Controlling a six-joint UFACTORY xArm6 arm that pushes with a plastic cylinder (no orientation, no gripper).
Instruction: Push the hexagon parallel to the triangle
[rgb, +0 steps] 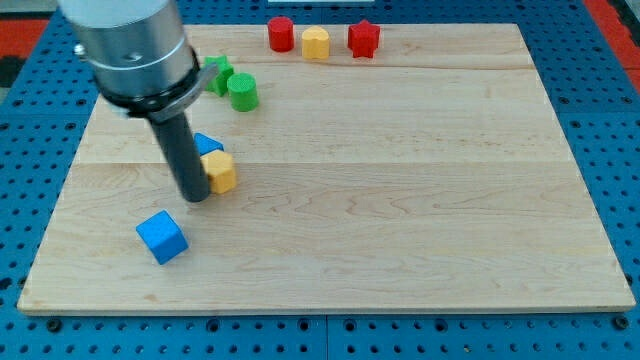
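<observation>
My tip (194, 196) down on the wooden board (400, 200), touching the left side of the yellow hexagon (220, 171); no jaws, only a rod. Blue triangle (207, 146) just behind, partly hidden. Blue cube (161, 236) below. No readable writing anywhere.

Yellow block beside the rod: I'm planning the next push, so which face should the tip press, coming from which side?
Judging by the view, press the yellow block's left face, coming from the view's left. My tip already sits against that side, and the blue block crowds it from the view's top.
</observation>
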